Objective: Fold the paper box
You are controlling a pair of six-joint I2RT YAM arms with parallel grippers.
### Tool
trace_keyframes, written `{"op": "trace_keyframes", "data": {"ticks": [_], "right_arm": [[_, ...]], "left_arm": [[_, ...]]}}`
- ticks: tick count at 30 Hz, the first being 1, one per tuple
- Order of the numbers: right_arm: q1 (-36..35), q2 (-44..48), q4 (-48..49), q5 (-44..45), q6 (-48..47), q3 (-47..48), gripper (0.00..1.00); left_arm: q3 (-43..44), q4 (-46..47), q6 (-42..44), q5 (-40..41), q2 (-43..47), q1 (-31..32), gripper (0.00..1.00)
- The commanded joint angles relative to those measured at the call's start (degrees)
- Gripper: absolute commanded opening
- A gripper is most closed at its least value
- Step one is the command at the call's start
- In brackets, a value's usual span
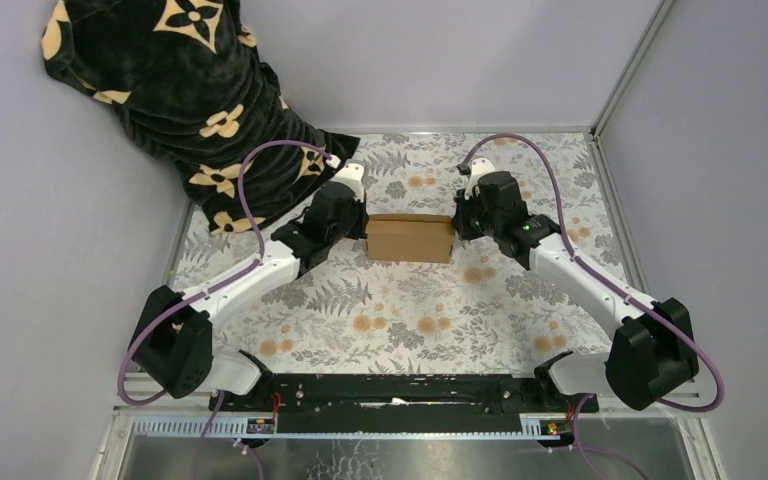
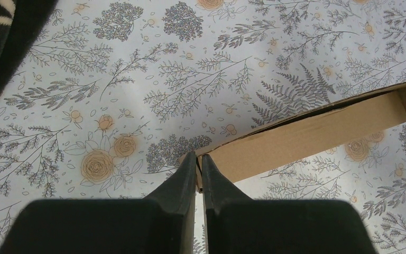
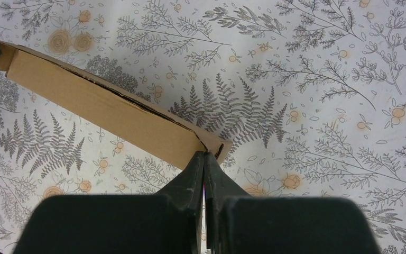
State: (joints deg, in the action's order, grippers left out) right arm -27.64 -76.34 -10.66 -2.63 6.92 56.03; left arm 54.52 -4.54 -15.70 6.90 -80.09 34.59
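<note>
Seen from above, a paper box [image 1: 410,238] of plain brown cardboard sits in the middle of a table covered by a floral tablecloth [image 1: 410,310] printed with grey ferns and orange roses. The box is a shallow, closed rectangle lying lengthwise between two robot arms, which reach in from either side of it.

The left gripper [image 2: 199,159] meets the box's left end. In its wrist camera the two black fingers stand nearly together, with a thin cardboard edge pinched in the narrow gap between them. From there the box stretches away to the upper right, and a dark slit runs along its top edge where two layers part slightly. Nothing can be seen inside that slit.

The right gripper [image 3: 205,157] meets the box's right end. Its fingers are pressed together right at the box's corner; whether any cardboard is caught between them cannot be told. A similar dark seam runs along the box's upper edge in this view.

It is unclear whether the box rests on the cloth or is held just above it.

Beyond the box's left end, at the far left corner, lies a black blanket [image 1: 180,90] with cream flower motifs. A purple cable [image 1: 250,180] loops along each arm.
</note>
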Motion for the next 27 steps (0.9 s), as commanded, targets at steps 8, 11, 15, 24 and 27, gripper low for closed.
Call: {"op": "trace_keyframes", "data": {"ticks": [8, 11, 15, 24, 27], "right_arm": [[-1.89, 1.01, 3.43, -3.91, 2.38, -0.79, 0.03], [-1.89, 1.9, 4.39, -3.22, 1.74, -2.6, 0.03], [-1.95, 3.03, 5.37, -2.35, 0.93, -4.42, 0.02], [-1.96, 5.53, 8.48, -1.6, 0.47, -8.14, 0.02], [-1.96, 5.67, 9.46, -1.39, 0.55, -9.12, 0.01]], "left_arm": [[-1.86, 0.74, -0.33, -4.08, -0.76, 2.15, 0.11], [-2.59, 1.69, -0.31, -3.85, -0.63, 2.37, 0.11], [-3.33, 2.52, -0.25, -3.45, -0.67, 2.86, 0.1], [-5.1, 3.73, 0.06, -1.55, -0.15, 4.24, 0.1], [-5.62, 4.2, 0.15, -1.03, -0.13, 4.41, 0.1]]}}
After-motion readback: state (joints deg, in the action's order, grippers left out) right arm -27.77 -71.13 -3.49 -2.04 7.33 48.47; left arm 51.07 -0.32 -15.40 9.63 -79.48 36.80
